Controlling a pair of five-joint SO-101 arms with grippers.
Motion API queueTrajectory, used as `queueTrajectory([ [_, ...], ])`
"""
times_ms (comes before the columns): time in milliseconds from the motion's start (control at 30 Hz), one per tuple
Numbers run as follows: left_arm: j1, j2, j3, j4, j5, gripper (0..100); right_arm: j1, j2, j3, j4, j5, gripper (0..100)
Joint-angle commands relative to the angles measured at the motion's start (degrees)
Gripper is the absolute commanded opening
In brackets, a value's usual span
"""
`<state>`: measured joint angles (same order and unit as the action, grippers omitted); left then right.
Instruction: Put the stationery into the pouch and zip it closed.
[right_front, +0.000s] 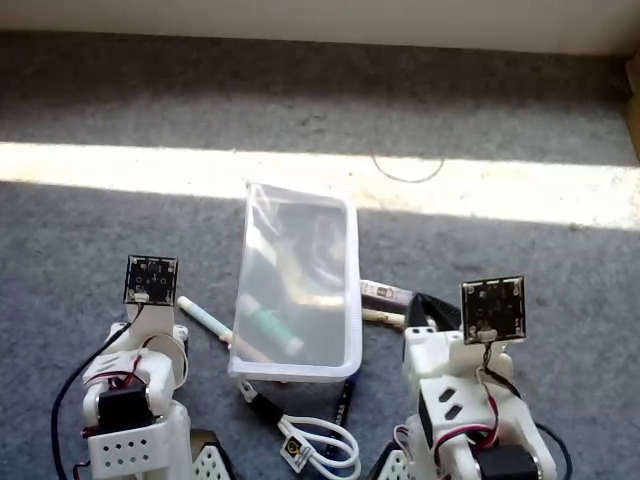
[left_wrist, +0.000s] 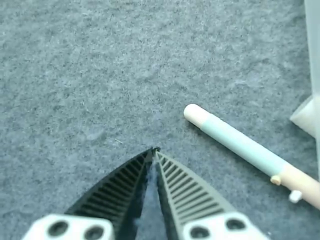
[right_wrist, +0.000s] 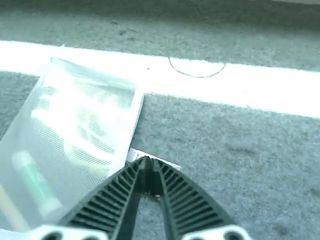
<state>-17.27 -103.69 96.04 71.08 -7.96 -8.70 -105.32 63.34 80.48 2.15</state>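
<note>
Pouch (right_front: 300, 215): translucent, white-edged, lying flat at mid-bench (right_front: 90, 230) between the two arms, its long axis running from the arms toward the far side. Whether the zip is open cannot be told. Contents: one green-and-white stick (right_front: 272, 330), visible through the wall near the arms' end; other shapes inside are too blurred to name. Loose stationery, left side: one pen (right_front: 203, 318), pale teal barrel with cream ends, lying outside the pouch with its long axis diagonal. Its rounded end points out toward the left arm; its other end touches or slips beneath the pouch's left edge, and which of the two cannot be told. Loose stationery, right side: one dark-and-white piece (right_front: 385, 293) and one cream stick (right_front: 383, 315), just beside the pouch's right edge, both crosswise to it. Near end: one dark pen (right_front: 345, 400) and a looped white cord (right_front: 325, 445), just past the pouch's near edge. Left claw (left_wrist: 152, 150): jaws pressed together, holding nothing, low over bare bench; the pen lies just beside it on the pouch side, slanting across the claw's line. Right claw (right_wrist: 147, 161): jaws together, empty, over the right-side pieces by the pouch's edge. Judgement: the left arm is nearer the pen, and its claw would need to open and turn across the barrel; the right-side pieces fall to the right arm.
</note>
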Motion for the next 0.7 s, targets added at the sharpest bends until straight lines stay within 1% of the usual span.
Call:
queueTrajectory([
  [0, -0.57, -0.48, 1.10, -1.23, 0.26, 1, -4.18, 1.80, -3.38, 0.13, -3.16, 0.5],
  [167, -0.57, -0.48, 1.10, -1.23, 0.26, 1, -10.68, 15.60, -7.96, 0.31, -5.71, 0.5],
  [333, -0.57, -0.48, 1.10, -1.23, 0.26, 1, -19.56, 30.29, -16.48, 6.02, -9.93, 0.5],
  [467, -0.66, -0.48, 1.10, -1.23, 0.26, 1, -27.47, 33.80, -20.35, 6.99, -13.01, 0.5],
  [667, -0.75, -0.48, 1.10, -1.23, 0.26, 1, -42.51, 37.32, -15.60, 6.90, -18.29, 0.5],
])
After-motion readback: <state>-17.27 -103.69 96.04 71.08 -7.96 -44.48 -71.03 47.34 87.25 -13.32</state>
